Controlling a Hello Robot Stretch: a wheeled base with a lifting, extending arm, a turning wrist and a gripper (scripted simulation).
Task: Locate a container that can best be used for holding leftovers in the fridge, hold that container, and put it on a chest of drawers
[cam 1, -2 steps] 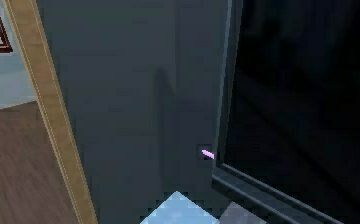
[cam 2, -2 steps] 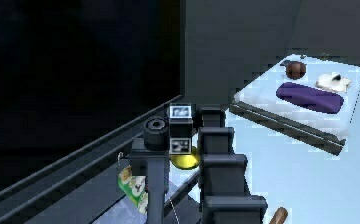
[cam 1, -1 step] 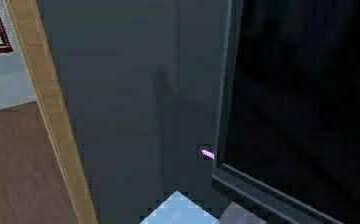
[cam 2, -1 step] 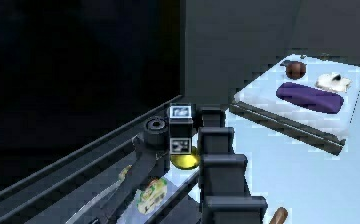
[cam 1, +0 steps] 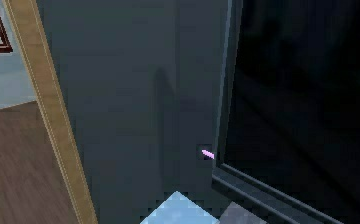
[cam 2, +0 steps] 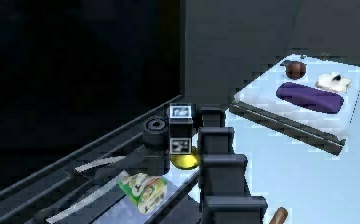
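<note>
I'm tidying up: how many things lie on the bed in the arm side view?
3: a brown round thing at the far edge, a purple cushion in the middle, a white-and-black thing right of it. The bed is wholly in view.

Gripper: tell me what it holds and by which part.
Cannot tell: a yellow thing and a green-white box lie on the dark surface at the gripper.
</note>
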